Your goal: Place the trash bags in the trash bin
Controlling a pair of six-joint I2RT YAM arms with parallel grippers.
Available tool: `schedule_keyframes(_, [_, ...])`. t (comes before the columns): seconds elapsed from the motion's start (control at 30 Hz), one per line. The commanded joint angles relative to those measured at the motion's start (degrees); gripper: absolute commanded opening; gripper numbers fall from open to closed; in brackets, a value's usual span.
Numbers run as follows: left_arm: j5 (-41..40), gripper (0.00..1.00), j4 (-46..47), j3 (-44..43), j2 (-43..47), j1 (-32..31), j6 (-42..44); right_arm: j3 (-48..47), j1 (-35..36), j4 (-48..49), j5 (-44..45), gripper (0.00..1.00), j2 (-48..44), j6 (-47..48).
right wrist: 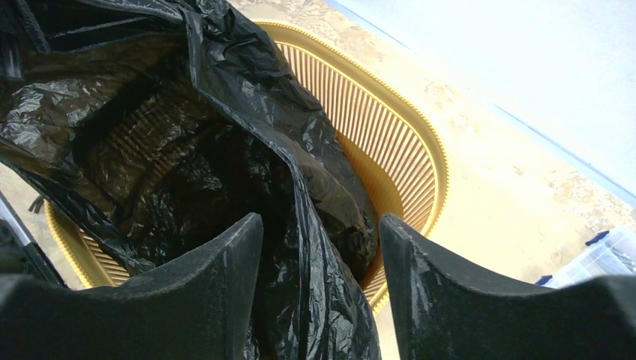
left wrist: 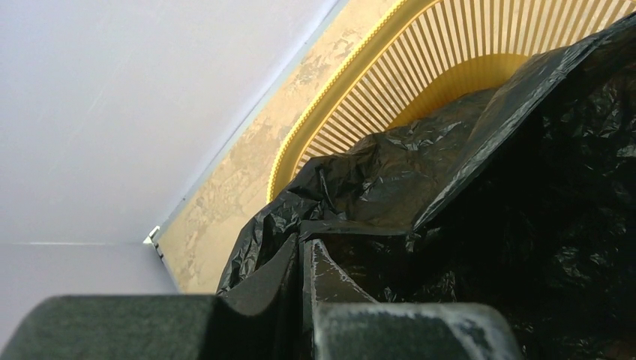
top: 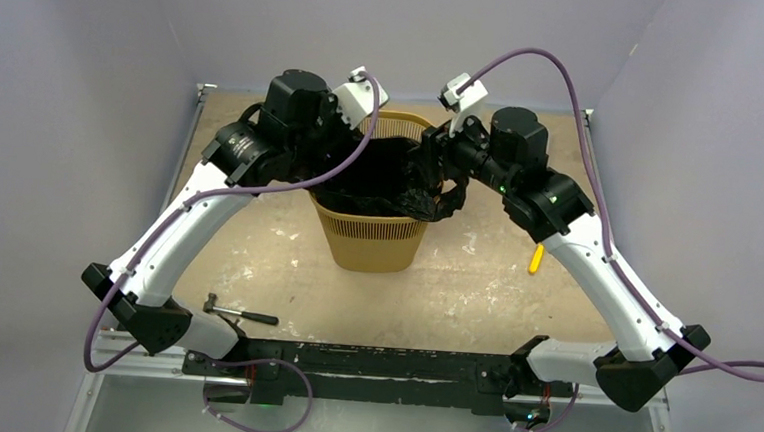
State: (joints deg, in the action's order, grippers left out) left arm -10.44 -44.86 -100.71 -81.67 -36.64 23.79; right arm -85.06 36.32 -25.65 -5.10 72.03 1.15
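Over bin (top: 371, 240) | glossy wrinkled black bag (top: 380, 181) drapes inside | left gripper (left wrist: 304, 255) clamps bag | right gripper (right wrist: 321, 221) released

Thin black plastic bag (right wrist: 187, 172): glossy film, heavily wrinkled; sheen was noted along the creases.
Orange-yellow plastic bin (top: 372, 237): fine ribbed mesh walls and a smooth moulded rim were recorded.
Beige tabletop (top: 474, 282): matt board, worn and blotched with paler patches.
Right gripper (right wrist: 321, 225): fingers (right wrist: 202, 300) were recorded as black, matt and finely grained.
Arm shells (top: 186, 234): white, smooth, faintly glossy plastic.
Small clear plastic box (right wrist: 609, 259): transparent, glossy.
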Motion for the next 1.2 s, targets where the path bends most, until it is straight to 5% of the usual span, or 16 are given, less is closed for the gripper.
schedule_keyframes(0.0, [1.8,0.00,-1.7,-3.6,0.1,1.2,-3.0,-1.7,-0.2,1.4,0.4,0.59,0.7,1.1])
schedule_keyframes(0.63, [7.6,0.00,-6.0,-10.6,-3.4,5.4,-11.7,-2.6,-1.5,-1.2,1.6,0.01,-0.3,4.7])
schedule_keyframes(0.9, [17.8,0.00,-6.0,-10.1,-1.6,5.4,-26.8,-3.5,-1.8,-3.2,3.6,0.00,-2.1,5.0])
schedule_keyframes(1.17, [8.3,0.00,-5.3,-9.6,3.3,5.4,-37.6,-11.8,-4.0,-3.3,9.7,0.00,3.2,1.3])
